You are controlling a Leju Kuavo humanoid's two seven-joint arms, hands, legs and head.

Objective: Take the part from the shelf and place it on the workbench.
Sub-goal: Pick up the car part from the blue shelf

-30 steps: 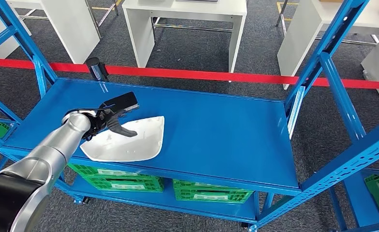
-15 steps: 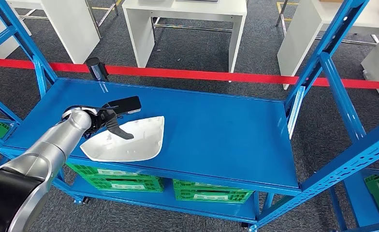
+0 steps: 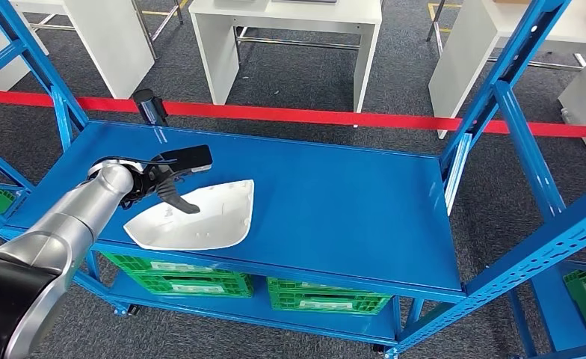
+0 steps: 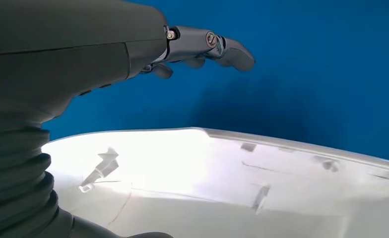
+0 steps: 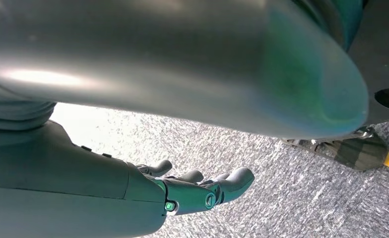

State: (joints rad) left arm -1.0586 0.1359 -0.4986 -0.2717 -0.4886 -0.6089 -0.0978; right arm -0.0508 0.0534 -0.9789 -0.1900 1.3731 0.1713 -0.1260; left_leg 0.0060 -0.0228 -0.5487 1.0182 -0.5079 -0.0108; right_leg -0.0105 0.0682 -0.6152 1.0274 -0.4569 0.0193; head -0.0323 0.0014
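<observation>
A white moulded plastic part (image 3: 200, 218) lies on the blue shelf (image 3: 335, 202), near its front left. My left hand (image 3: 172, 176) hovers over the part's far left edge, fingers stretched out and thumb pointing down toward the part, holding nothing. In the left wrist view the white part (image 4: 242, 183) lies below the hand, with the fingers (image 4: 207, 44) extended over bare blue shelf. My right hand (image 5: 192, 191) hangs over grey carpet, fingers loosely apart and empty.
Blue uprights (image 3: 514, 97) frame the shelf on both sides. Green crates (image 3: 327, 295) sit on the lower level. A small dark cylinder (image 3: 149, 106) stands at the shelf's back left corner. Beyond a red barrier tape (image 3: 350, 117) stand white tables (image 3: 290, 37).
My left hand has drawn back slightly to the left and toward the shelf's rear over the part's edge. The part has not moved.
</observation>
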